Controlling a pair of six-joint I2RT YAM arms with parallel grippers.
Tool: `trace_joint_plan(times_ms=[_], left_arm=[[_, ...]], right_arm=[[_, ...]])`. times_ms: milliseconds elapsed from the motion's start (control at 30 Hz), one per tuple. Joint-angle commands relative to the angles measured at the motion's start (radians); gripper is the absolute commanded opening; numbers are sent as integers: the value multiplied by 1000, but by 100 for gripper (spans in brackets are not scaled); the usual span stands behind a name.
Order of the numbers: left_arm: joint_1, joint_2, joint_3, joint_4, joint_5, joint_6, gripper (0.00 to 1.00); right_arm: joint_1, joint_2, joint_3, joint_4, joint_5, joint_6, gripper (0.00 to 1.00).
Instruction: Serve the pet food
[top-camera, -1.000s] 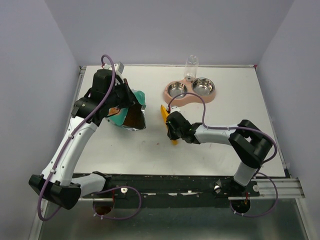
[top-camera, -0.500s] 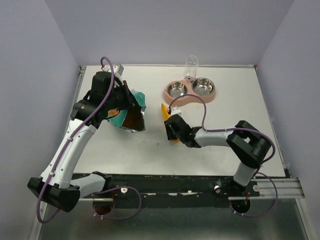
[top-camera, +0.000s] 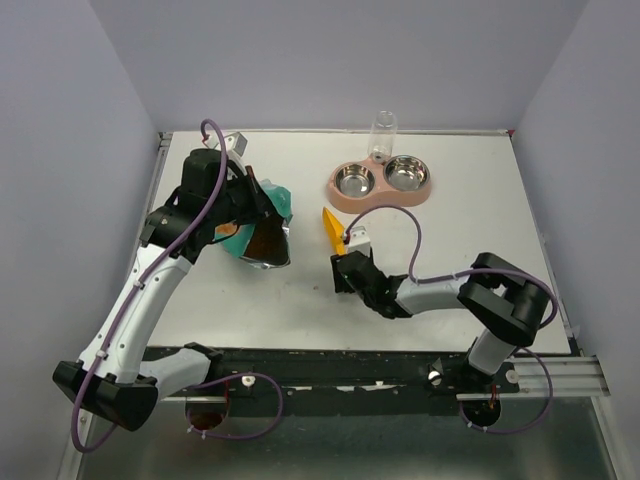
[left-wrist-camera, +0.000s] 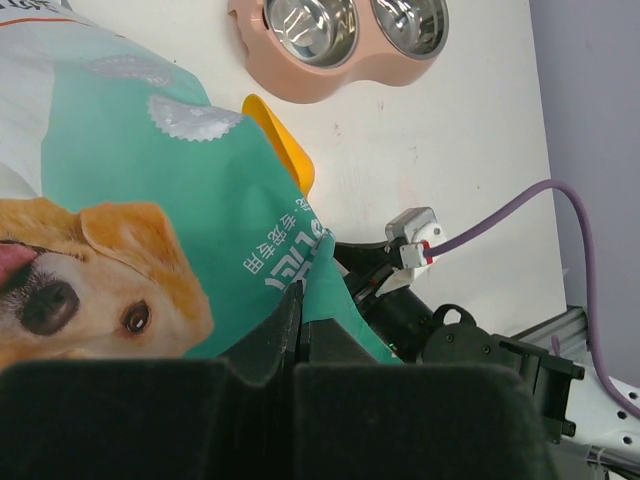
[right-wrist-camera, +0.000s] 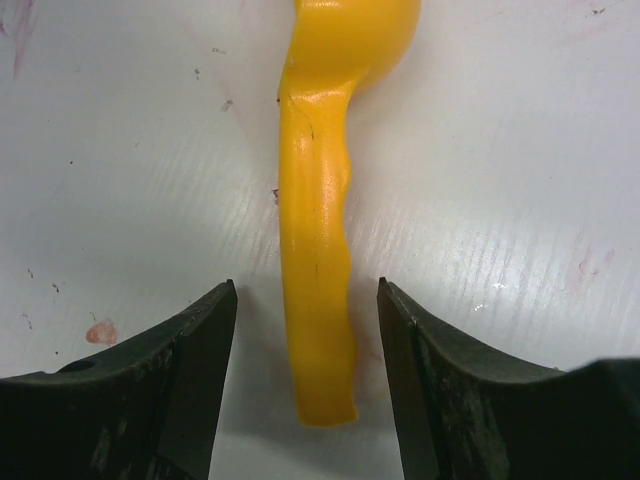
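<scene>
My left gripper (top-camera: 258, 207) is shut on the edge of the teal bag (top-camera: 262, 225) with the dog picture (left-wrist-camera: 150, 200) and holds it up at the table's left. The bag's mouth faces right and shows a brown inside, the pet food (top-camera: 266, 243); single pellets are too small to tell. The orange scoop (top-camera: 331, 228) lies flat on the table. My right gripper (right-wrist-camera: 306, 292) is open, its fingers on either side of the end of the scoop's handle (right-wrist-camera: 318, 300), not touching it. In the top view the right gripper (top-camera: 346, 262) sits just near of the scoop.
A pink double bowl (top-camera: 380, 181) with two empty steel cups stands at the back, also in the left wrist view (left-wrist-camera: 340, 75). A clear water bottle (top-camera: 382, 135) stands behind it. Walls close in left, right and back.
My right gripper has slid back along the scoop's handle toward the near edge, so more of the scoop shows. The left arm with the bag has shifted slightly.
</scene>
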Motion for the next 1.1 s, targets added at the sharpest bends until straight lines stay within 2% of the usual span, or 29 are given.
trace_joint_plan(times_ms=[0,167,300,567,733,867,1067], left_arm=[[-7,-48,-25,52,13,-15,0],[-7,-70,-67,69,13,-38,0],[-8,-97,-110,86,30,-67,0],[-7,-136,-172,107,27,-90,0],[-7,-178,-196,109,2,-69,0],[-7,-210,-222,114,-10,-55,0],[-5,-225,-270,144,-3,-58,0]], right_arm=[[50,45,-75,53,90,61,64],[121,83,-135,172,208,86,64],[184,183,-155,293,309,86,64],[217,384,-255,699,351,37,63],[231,505,-244,787,375,14,59],[233,559,-230,804,405,5,49],[233,634,-176,782,425,-14,17]])
